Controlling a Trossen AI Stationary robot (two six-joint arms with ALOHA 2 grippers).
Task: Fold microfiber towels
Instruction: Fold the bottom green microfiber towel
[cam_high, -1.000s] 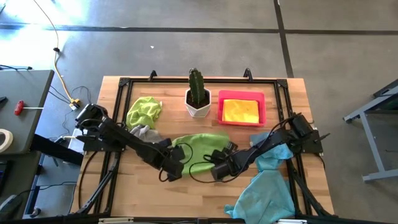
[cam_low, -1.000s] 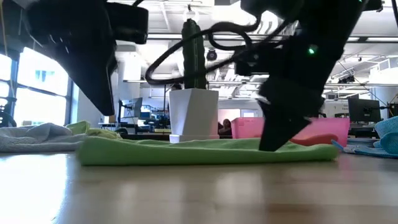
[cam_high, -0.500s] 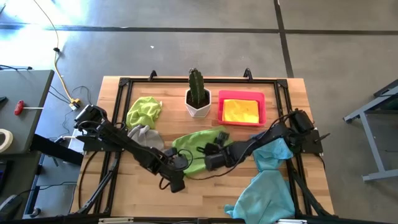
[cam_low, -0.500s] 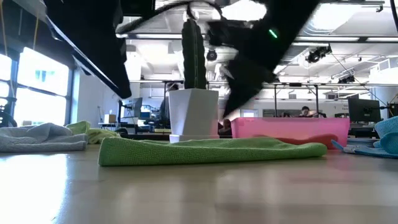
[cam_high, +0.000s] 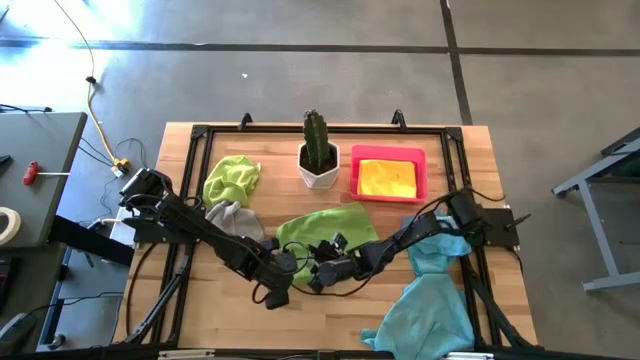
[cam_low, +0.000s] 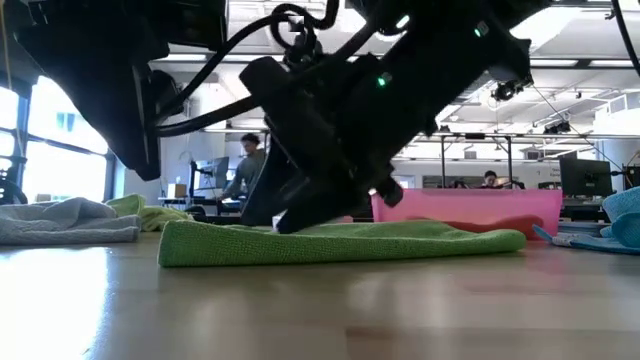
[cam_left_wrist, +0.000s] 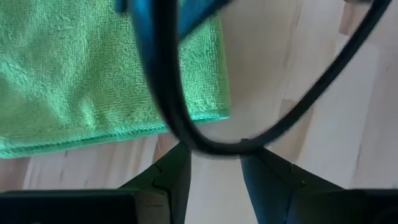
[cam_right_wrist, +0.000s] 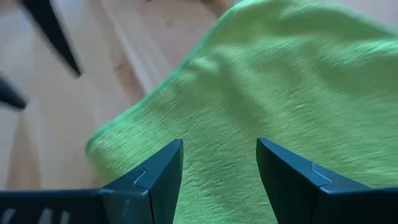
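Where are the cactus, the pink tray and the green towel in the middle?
cactus (cam_high: 317, 140), high view, its green stem.
pink tray (cam_high: 424, 172), high view, its right rim.
green towel (cam_high: 315, 228), high view, its flat middle.

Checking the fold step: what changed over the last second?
The right gripper swept left across the folded green towel to its left front corner, jaws open, holding nothing. The left gripper stayed beside that corner, open. Towel shifted slightly. Pink tray, cactus, other towels unchanged.
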